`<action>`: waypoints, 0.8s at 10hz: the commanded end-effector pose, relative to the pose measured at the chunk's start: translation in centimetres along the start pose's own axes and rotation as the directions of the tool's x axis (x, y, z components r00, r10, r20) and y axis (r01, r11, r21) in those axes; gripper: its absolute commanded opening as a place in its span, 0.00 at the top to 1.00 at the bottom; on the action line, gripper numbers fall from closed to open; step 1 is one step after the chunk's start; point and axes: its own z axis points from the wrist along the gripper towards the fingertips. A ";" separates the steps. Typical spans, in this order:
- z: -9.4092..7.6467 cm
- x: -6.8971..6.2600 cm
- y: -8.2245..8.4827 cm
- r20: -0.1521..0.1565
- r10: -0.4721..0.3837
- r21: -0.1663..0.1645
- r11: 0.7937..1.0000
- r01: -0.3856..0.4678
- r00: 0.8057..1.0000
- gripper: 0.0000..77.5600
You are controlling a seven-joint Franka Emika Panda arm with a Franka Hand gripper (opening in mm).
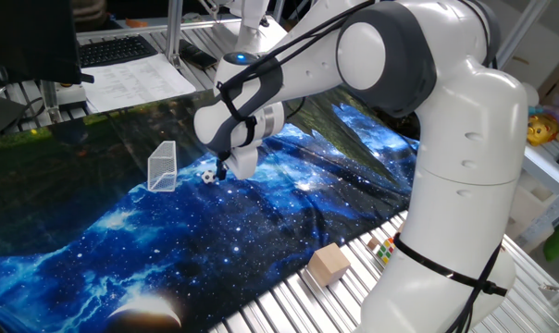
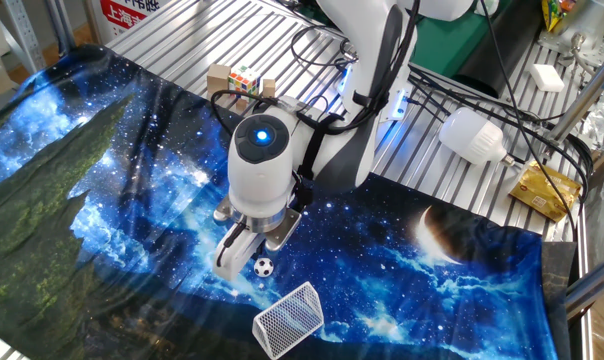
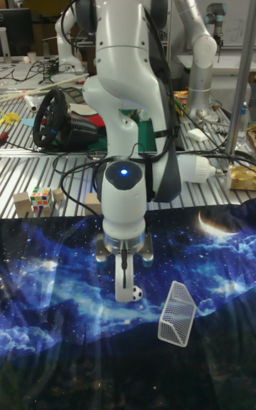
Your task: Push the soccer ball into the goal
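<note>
The soccer ball [image 1: 207,175] [image 2: 264,267] [image 3: 139,294] is a tiny white ball with black patches lying on the blue galaxy cloth [image 1: 261,240]. The goal [image 1: 163,166] [image 2: 289,319] [image 3: 177,314], a small clear mesh box, stands a short way beyond the ball. My gripper [image 1: 228,169] [image 2: 232,262] [image 3: 125,290] points down at the cloth right beside the ball, on the side away from the goal. Its fingers look pressed together with nothing between them. Whether a finger touches the ball is unclear.
A tan wooden block [image 1: 329,263] [image 2: 220,80] and a multicoloured puzzle cube [image 1: 383,248] [image 2: 244,79] [image 3: 41,200] sit on the metal slats off the cloth's edge. A white bulb-shaped object [image 2: 472,135] and cables lie beside the arm's base. A steering wheel [image 3: 57,118] stands at the back.
</note>
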 end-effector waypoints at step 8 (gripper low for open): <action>0.2 1.3 -0.7 0.000 0.006 -0.017 1.000 -0.006 1.000 1.00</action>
